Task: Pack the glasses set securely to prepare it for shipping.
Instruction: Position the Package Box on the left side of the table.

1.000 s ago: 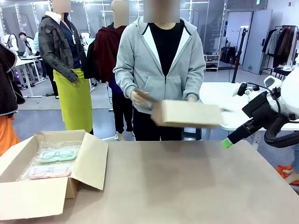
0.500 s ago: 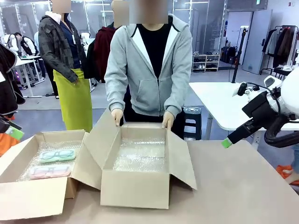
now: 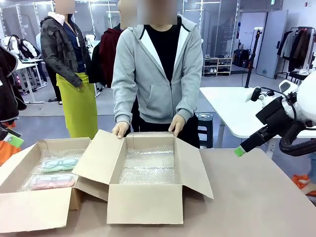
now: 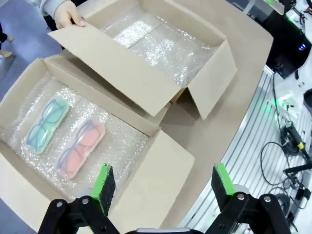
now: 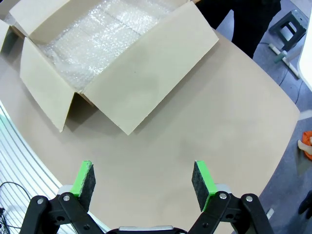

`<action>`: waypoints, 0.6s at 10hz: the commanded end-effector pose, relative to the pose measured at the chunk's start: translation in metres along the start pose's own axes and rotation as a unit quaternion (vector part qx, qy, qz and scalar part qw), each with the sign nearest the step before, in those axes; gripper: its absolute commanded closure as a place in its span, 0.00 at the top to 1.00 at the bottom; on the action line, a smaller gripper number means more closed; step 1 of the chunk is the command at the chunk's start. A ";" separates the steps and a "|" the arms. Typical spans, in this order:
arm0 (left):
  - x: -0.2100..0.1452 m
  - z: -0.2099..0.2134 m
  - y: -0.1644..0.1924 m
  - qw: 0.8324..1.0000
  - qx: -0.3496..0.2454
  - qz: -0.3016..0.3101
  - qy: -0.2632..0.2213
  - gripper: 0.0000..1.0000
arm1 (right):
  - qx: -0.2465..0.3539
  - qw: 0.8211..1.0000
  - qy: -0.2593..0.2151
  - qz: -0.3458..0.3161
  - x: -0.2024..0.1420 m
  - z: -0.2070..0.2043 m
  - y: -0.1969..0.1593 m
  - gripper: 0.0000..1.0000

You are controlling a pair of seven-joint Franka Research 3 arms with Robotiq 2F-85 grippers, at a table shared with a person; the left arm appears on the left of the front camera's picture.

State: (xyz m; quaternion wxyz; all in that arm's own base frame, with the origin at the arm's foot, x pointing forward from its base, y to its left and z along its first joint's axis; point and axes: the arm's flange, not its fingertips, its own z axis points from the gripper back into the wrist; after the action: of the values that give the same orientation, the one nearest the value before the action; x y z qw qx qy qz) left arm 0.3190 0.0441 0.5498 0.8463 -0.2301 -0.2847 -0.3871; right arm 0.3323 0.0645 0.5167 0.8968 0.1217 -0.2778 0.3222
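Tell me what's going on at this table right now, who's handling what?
A person in a grey hoodie stands at the far side with both hands on the back edge of an open cardboard box lined with bubble wrap at the table's middle. Beside it, on the robot's left, a second open cardboard box holds the mint green translucent glasses case and the pale pink translucent glasses case side by side on bubble wrap. The left gripper hangs open above that box; the right gripper hangs open over bare table. Neither holds anything.

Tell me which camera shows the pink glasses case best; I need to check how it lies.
The left wrist view: the pink glasses case lies flat on bubble wrap beside the mint green case, seen from above. The front view shows the pink case low and foreshortened inside the left box.
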 end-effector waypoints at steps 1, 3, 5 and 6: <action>0.005 0.002 0.000 1.000 -0.001 0.004 0.008 1.00 | -0.003 1.000 0.000 -0.004 0.000 -0.002 0.003 1.00; 0.005 0.002 0.000 1.000 -0.001 0.004 0.008 1.00 | -0.003 1.000 0.000 -0.004 0.000 -0.002 0.003 1.00; 0.005 0.002 0.000 1.000 -0.001 0.004 0.008 1.00 | -0.003 1.000 0.000 -0.004 0.000 -0.002 0.003 1.00; 0.005 0.002 0.000 1.000 -0.001 0.004 0.008 1.00 | -0.003 1.000 0.000 -0.004 0.000 -0.002 0.003 1.00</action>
State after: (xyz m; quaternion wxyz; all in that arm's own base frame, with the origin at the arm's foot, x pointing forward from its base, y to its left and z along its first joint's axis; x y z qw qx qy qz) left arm 0.3193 0.0415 0.5497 0.8456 -0.2316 -0.2827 -0.3891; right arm 0.3323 0.0645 0.5167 0.8968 0.1217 -0.2778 0.3222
